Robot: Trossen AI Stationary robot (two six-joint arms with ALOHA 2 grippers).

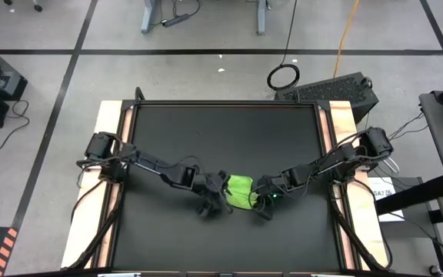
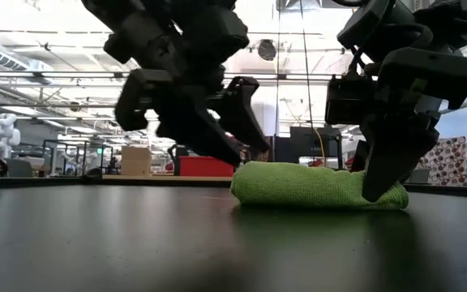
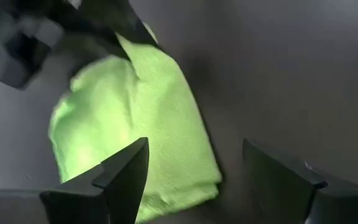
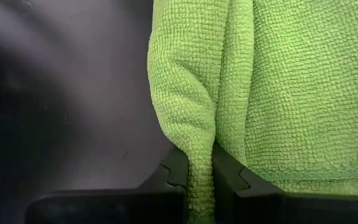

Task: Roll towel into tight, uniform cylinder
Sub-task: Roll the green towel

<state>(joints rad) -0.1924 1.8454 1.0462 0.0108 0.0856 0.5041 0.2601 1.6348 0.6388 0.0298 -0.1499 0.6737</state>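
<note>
The lime-green towel [image 1: 241, 191] lies on the black tabletop as a low, thick bundle [image 2: 319, 188], near the middle and toward the near edge. My right gripper [image 1: 262, 198] stands at the towel's right end, pointing down and shut on the cloth [image 4: 199, 186]. My left gripper [image 1: 220, 194] is open at the towel's left end. Its fingers [image 3: 126, 180] straddle that end from above [image 2: 237, 134], and I cannot tell whether they touch it. The towel also shows in the left wrist view [image 3: 129, 112]. My right gripper pinches a raised fold of the towel [image 4: 197, 158] between its two fingers [image 4: 232, 177], at the towel's right end [image 2: 383, 191]. The fingers come from above, pointing down. The rest of the towel lies bunched on the table, slack.
The black tabletop [image 1: 206, 138] stretches far and left of the towel, framed by pale wooden side rails [image 1: 114, 123]. Both arms reach in from the table's left and right edges and meet over the towel.
</note>
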